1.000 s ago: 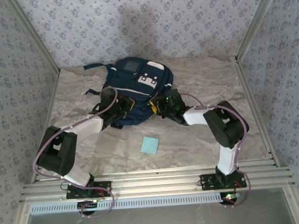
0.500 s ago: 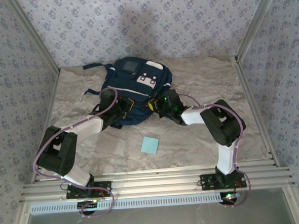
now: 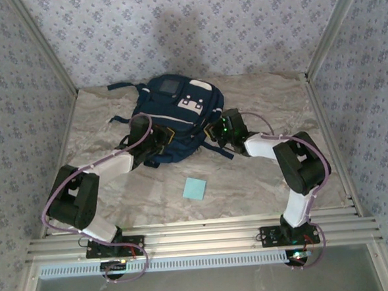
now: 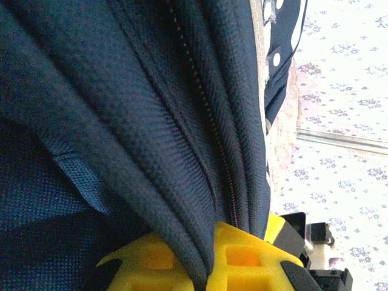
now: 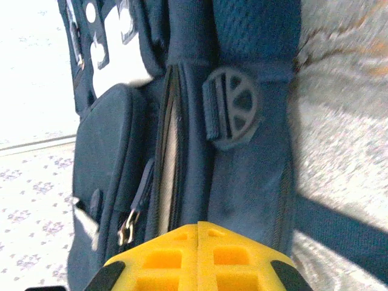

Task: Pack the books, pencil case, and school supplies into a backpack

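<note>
The navy backpack (image 3: 177, 113) lies at the back middle of the table. My left gripper (image 3: 158, 141) is at its near left edge, shut on a fold of the backpack's fabric (image 4: 151, 109); the cloth runs down between the yellow jaws of the left gripper (image 4: 209, 267). My right gripper (image 3: 215, 132) is at the bag's right side, with the right gripper (image 5: 198, 228) shut and nothing between its jaws. Just ahead of it are the backpack's side panel (image 5: 254, 182) and a zipper pull (image 5: 128, 227). The school supplies, a light-blue pad (image 3: 194, 188), lie flat on the table in front. The books and the pencil case are hidden.
A dark strap (image 5: 339, 230) trails from the bag across the marbled table (image 3: 262, 181) near my right gripper. A round strap buckle (image 5: 233, 109) sits on the bag's side. Metal frame posts (image 3: 324, 38) and patterned walls close in the table's sides.
My right gripper has closed and moved right and a little back along the bag's side, its elbow swinging outward. The left arm, the bag and the pad have stayed put.
</note>
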You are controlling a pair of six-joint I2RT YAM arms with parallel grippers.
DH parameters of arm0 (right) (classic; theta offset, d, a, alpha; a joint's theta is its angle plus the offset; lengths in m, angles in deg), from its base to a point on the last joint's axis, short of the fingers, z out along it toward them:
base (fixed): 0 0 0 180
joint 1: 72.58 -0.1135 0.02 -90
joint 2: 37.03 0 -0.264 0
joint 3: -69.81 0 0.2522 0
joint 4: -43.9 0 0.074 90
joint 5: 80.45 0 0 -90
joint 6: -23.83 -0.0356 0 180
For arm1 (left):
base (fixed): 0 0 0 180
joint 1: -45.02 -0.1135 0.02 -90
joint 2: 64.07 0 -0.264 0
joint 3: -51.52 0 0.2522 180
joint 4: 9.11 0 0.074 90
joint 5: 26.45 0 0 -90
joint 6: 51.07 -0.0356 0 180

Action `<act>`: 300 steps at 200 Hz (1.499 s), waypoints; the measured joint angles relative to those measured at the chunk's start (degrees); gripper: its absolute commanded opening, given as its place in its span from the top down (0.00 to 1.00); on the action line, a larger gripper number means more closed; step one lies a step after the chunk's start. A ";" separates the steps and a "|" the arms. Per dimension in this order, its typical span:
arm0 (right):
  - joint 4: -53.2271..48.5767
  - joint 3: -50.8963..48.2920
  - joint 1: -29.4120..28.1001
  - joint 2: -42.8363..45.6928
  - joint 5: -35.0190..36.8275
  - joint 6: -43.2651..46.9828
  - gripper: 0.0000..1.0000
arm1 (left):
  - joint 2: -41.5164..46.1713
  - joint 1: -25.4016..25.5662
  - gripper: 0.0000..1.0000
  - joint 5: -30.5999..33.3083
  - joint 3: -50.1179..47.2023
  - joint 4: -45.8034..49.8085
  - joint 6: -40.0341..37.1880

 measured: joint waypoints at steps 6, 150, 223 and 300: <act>-0.70 0.37 0.28 0.00 0.13 1.01 1.00 | 0.11 0.00 1.00 0.00 0.00 0.04 0.00; -21.59 8.98 -1.75 3.15 -15.23 65.53 0.55 | 2.32 -4.52 1.00 -6.25 3.26 9.05 -2.56; -18.40 9.97 -3.76 1.01 -15.06 75.69 0.54 | 4.09 -4.55 1.00 -6.88 3.23 9.79 -1.64; -13.42 13.00 -5.70 -4.17 -13.88 76.83 0.50 | 4.09 -4.92 1.00 -7.48 3.23 9.46 -0.37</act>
